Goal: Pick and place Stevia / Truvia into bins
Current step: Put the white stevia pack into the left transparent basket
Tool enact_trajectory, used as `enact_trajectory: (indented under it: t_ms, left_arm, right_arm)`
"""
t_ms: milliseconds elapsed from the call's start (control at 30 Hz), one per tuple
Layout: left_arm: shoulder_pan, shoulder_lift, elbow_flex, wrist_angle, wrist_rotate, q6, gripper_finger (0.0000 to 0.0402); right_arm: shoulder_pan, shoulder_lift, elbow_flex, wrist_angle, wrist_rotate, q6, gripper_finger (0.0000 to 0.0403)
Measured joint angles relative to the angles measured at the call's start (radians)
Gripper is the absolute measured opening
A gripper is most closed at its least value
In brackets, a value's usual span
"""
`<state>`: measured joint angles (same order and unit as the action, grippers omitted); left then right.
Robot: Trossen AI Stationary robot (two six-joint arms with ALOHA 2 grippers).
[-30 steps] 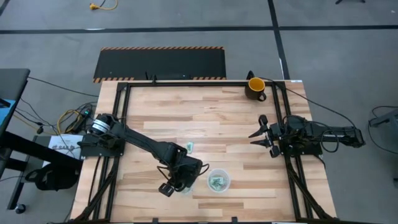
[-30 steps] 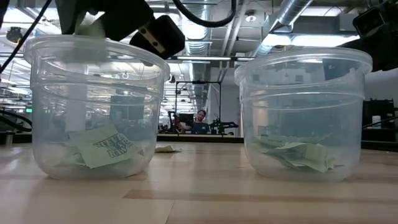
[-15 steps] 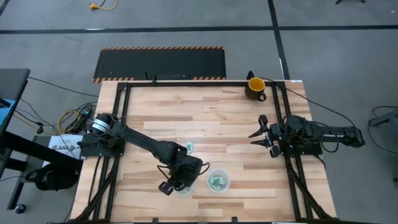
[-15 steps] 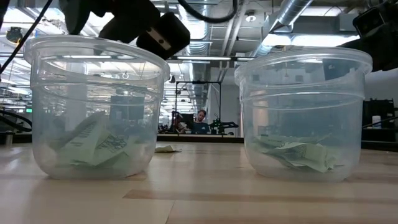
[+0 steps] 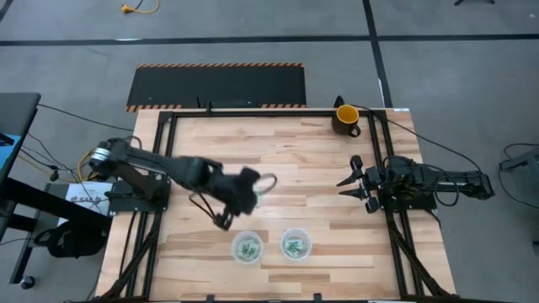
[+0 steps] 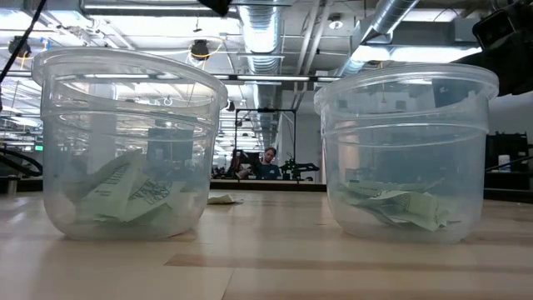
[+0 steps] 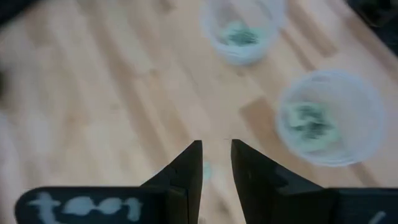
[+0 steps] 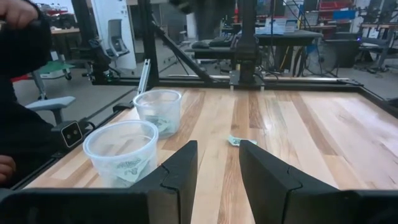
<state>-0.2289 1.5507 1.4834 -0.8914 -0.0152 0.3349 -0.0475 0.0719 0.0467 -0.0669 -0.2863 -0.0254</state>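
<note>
Left pincer (image 5: 268,184), fingers a narrow gap apart and holding nothing, has swung up and away from the left cup (image 5: 247,247), where it hovered a moment ago; it now hangs above the one loose Stevia packet (image 8: 240,141) on the counter (image 5: 286,151). The packet dropped a second ago has settled among the others in that cup, so that delivery looks finished and the loose packet is probably the next pick. To its right stands the second clear cup (image 5: 296,244), also holding green packets. Right pincer (image 5: 345,184) waits at the counter's right edge, fingers spread and empty. Count: two cups, one packet outside them; those inside overlap too much to number. One yellow-and-black mug (image 5: 345,117) sits at the far edge.
</note>
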Motion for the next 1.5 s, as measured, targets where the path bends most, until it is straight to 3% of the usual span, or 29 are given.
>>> enact_trajectory:
  t_ms: [267, 567, 733, 967, 1267, 1500]
  left_arm:
    - [0.158, -0.082, 0.001, -0.037, -0.006, 0.043, 0.0075]
    - [0.341, -0.030, 0.001, -0.048, 0.212, 0.110, 0.0075]
    - [0.404, 0.044, 0.000, -0.043, 0.267, 0.161, 0.0075]
    - [0.433, 0.183, 0.000, -0.037, 0.361, 0.246, 0.0083]
    - [0.438, 0.286, 0.000, -0.042, 0.370, 0.288, 0.0115]
    - [0.432, 0.316, 0.001, -0.029, 0.378, 0.234, 0.0139]
  right_arm:
    - [0.000, 0.000, 0.000, 0.000, 0.000, 0.000, 0.0113]
    - [0.000, 0.000, 0.000, 0.000, 0.000, 0.000, 0.0113]
    - [0.000, -0.001, 0.000, 0.000, 0.000, 0.000, 0.0113]
    - [0.000, 0.000, 0.000, 0.000, 0.000, 0.000, 0.0113]
    - [0.000, 0.000, 0.000, 0.000, 0.000, 0.000, 0.0113]
    - [0.000, 0.000, 0.000, 0.000, 0.000, 0.000, 0.0113]
